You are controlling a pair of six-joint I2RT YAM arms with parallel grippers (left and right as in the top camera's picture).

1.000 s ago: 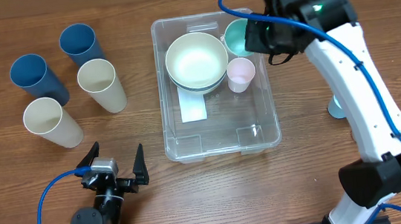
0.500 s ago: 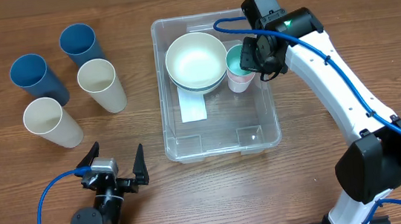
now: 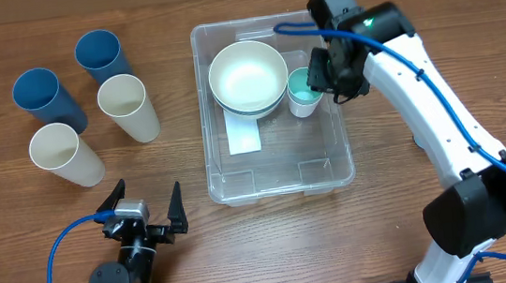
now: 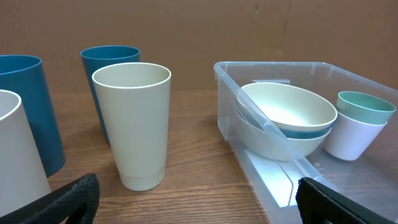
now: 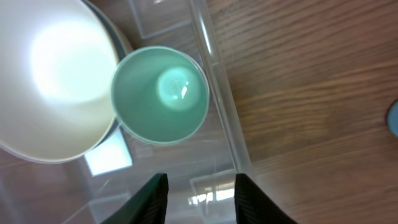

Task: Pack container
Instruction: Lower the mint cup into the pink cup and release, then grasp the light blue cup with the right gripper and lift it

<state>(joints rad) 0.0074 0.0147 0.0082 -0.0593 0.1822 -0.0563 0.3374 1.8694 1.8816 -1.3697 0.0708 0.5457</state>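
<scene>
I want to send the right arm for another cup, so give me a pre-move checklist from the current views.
1. The teal cup sits nested in the pale cup, inside the container: ok.
2. Teal cup seated fully down: cannot tell.
3. The right tool is open, nothing between its fingers: ok.
4. The stacked bowls are inside the container, apart from the right tool: ok.
5. The cream cup nearest the container is upright on the table: ok.
6. The left tool is open and holds nothing: ok.
</scene>
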